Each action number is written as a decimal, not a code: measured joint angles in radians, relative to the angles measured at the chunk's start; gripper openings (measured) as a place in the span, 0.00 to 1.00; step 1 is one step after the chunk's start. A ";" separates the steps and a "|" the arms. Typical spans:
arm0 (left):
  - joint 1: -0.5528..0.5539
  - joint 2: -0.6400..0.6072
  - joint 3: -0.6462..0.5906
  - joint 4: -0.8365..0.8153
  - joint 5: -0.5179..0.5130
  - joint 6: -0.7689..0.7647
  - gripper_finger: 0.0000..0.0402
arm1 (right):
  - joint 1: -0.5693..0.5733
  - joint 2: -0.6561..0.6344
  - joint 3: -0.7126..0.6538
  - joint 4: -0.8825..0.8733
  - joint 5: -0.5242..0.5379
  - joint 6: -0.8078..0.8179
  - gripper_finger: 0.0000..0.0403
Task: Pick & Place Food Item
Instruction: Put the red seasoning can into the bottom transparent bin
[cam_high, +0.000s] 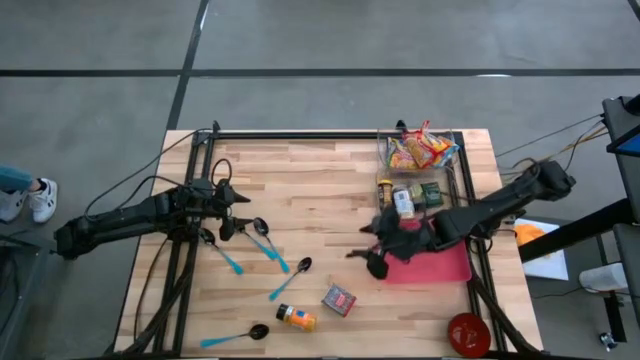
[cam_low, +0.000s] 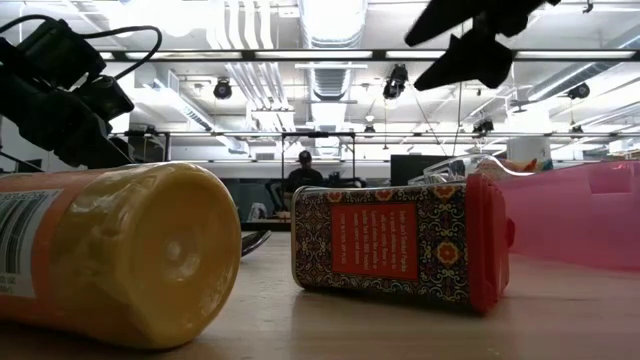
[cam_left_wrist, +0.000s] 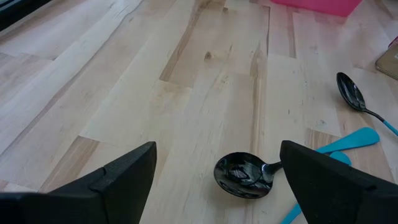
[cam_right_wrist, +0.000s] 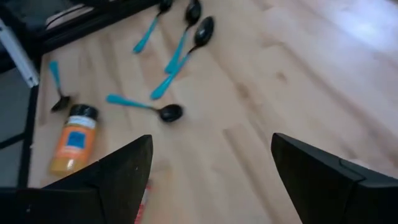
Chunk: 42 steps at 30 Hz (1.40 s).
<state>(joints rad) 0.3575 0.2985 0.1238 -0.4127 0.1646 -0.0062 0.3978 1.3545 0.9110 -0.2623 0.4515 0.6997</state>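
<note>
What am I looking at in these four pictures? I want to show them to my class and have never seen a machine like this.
It is a robot with two dark arms working at a wooden table. Each arm ends in a two-finger gripper.

One picture looks straight down from above. One sits at table height. The other two come from cameras on the arms' wrists, looking out between the fingers.

From above, the left gripper hangs open over some black spoons with blue handles. The right gripper hangs open beside a pink tray. Neither holds anything.

Also on the table are an orange bottle lying on its side, a small patterned red tin, a clear bin of snack packets, and a red bowl near the corner.

The table-height picture shows the bottle and tin close up.
</note>
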 joint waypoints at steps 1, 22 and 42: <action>0.000 0.000 0.000 0.000 0.000 0.000 0.86 | 0.014 0.026 0.019 0.002 0.000 0.004 0.81; 0.000 0.000 0.000 0.000 0.000 0.000 0.86 | 0.128 0.603 0.766 -0.660 0.006 0.225 0.81; 0.000 0.000 0.000 0.000 0.000 0.000 0.86 | 0.161 0.796 0.923 -0.680 -0.075 0.406 0.81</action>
<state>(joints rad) 0.3573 0.2989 0.1238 -0.4127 0.1644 -0.0061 0.5587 2.1504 1.8340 -0.9426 0.3761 1.1060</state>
